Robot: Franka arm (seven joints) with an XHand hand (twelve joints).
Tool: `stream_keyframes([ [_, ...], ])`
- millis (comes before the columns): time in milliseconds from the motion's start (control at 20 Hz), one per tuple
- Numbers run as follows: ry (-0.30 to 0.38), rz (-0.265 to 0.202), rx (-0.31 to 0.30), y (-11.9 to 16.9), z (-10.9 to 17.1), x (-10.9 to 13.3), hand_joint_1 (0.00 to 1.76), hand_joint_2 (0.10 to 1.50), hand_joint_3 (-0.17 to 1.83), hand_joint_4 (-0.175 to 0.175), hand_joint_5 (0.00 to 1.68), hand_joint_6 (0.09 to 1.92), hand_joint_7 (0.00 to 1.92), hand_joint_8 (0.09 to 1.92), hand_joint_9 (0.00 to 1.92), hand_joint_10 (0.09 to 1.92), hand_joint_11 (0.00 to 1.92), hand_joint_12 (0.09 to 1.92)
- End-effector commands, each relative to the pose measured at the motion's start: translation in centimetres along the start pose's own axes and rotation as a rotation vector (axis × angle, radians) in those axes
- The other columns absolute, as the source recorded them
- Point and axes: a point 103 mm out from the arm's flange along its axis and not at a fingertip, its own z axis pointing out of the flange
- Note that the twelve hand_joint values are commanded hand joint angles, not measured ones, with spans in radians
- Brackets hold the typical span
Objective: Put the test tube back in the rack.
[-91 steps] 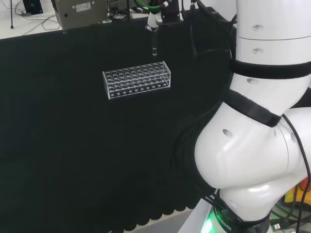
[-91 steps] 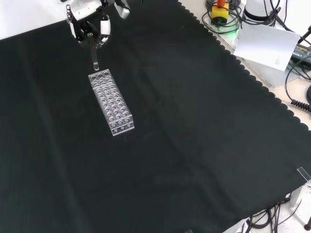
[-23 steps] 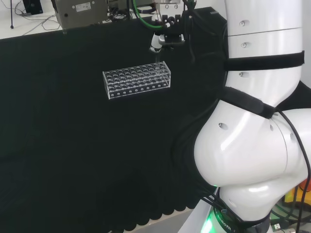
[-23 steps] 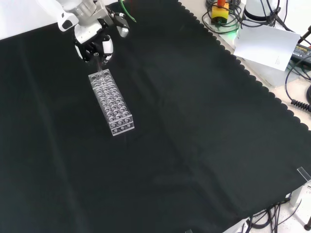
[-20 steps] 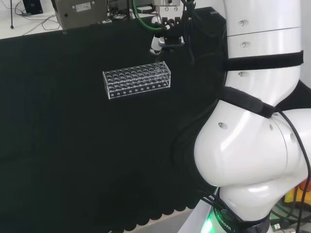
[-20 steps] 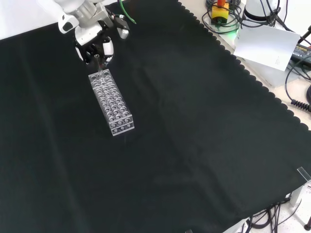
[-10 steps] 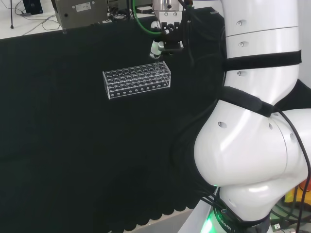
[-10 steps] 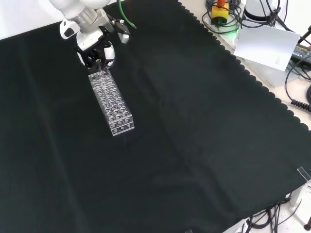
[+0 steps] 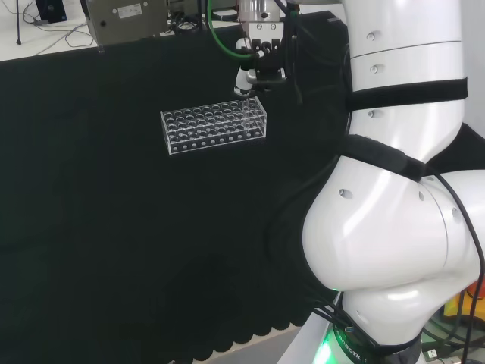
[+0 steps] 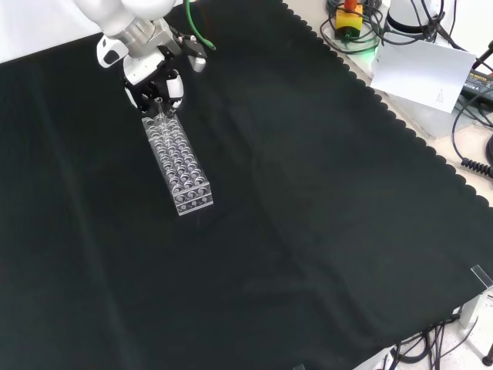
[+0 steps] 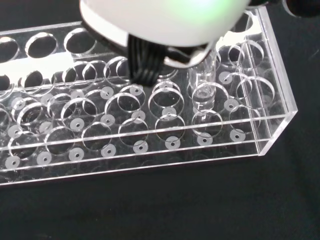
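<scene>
Test tube: clear glass, hard to pick out against the clear rack. Wrist view shows it upright, lower end down inside a hole near one end of the rack; its top is hidden behind the blurred white part of the hand. Whether the tip rests on the rack's floor — cannot tell.

Front view: tube mouth shows as a small ring between the fingers, at the rack's far end.

Hand sits low over that far end, fingers curled in and pinching the tube's upper part. Head view: hand just above the rack's right end, arm links large and white at right.

Rack lies on black cloth, lengthwise toward the camera in front view.
</scene>
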Motion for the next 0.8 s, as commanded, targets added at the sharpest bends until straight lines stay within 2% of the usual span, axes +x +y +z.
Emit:
stream_keyframes([
  [50, -0.002, -0.003, 0.011, 0.3, 1.1, 0.1, 1.23, 0.57, 0.77, -0.175, 1.37, 0.53, 1.79, 0.44, 1.84, 0.11, 1.55, 0.67],
  [400, 0.003, -0.003, 0.018, 0.3, 1.4, 0.0, 1.23, 0.57, 0.76, -0.175, 1.37, 0.53, 1.79, 0.44, 1.83, 0.11, 1.55, 0.66],
  [550, 0.057, -0.005, 0.052, 0.3, 1.7, -0.2, 1.23, 0.61, 0.71, -0.175, 1.34, 0.56, 1.77, 0.44, 1.82, 0.10, 1.53, 0.68],
  [600, 0.069, -0.013, 0.075, 0.4, 1.9, -0.2, 1.26, 0.67, 0.61, -0.175, 1.31, 0.56, 1.61, 0.46, 1.77, 0.09, 1.47, 0.76],
  [700, 0.085, -0.024, 0.098, 0.5, 2.1, -0.3, 1.30, 0.74, 0.49, -0.166, 1.25, 0.53, 1.45, 0.53, 1.66, 0.09, 1.24, 1.04],
  [750, 0.094, -0.026, 0.104, 0.5, 2.1, -0.4, 1.26, 0.80, 0.40, -0.168, 1.22, 0.58, 1.34, 0.55, 1.59, 0.09, 1.10, 1.16],
  [800, 0.101, -0.030, 0.109, 0.5, 2.1, -0.4, 1.23, 0.79, 0.34, -0.171, 1.13, 0.59, 1.19, 0.63, 1.52, 0.09, 0.98, 1.25],
])
